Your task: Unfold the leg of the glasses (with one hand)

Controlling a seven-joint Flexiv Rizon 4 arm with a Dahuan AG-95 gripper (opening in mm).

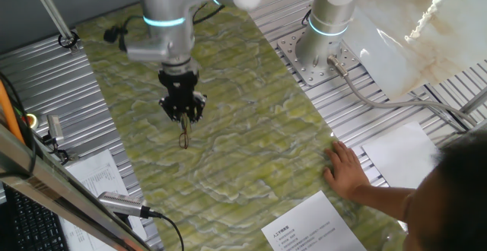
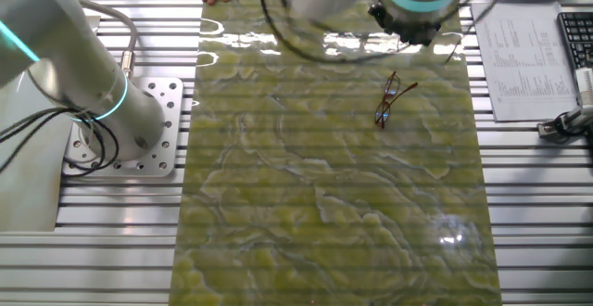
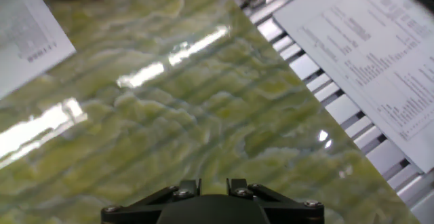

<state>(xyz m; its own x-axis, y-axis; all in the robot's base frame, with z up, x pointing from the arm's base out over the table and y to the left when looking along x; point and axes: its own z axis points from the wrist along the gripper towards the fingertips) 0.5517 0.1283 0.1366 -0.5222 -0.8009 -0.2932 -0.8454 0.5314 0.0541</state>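
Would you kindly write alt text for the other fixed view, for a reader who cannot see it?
A small pair of dark wire-framed glasses lies on a green marbled mat, one leg angled out from the frame. The robot arm hangs blurred above the mat's far edge, its gripper not discernible. Printed sheets lie at right.

No text can be read. Printed sheets carry lines too small and blurred to make out: one sheet [image 1: 312, 227] at the bottom edge of one fixed view, one [image 2: 522, 54] at the upper right of the other fixed view, two [image 3: 369, 44] [image 3: 27, 34] in the hand view.
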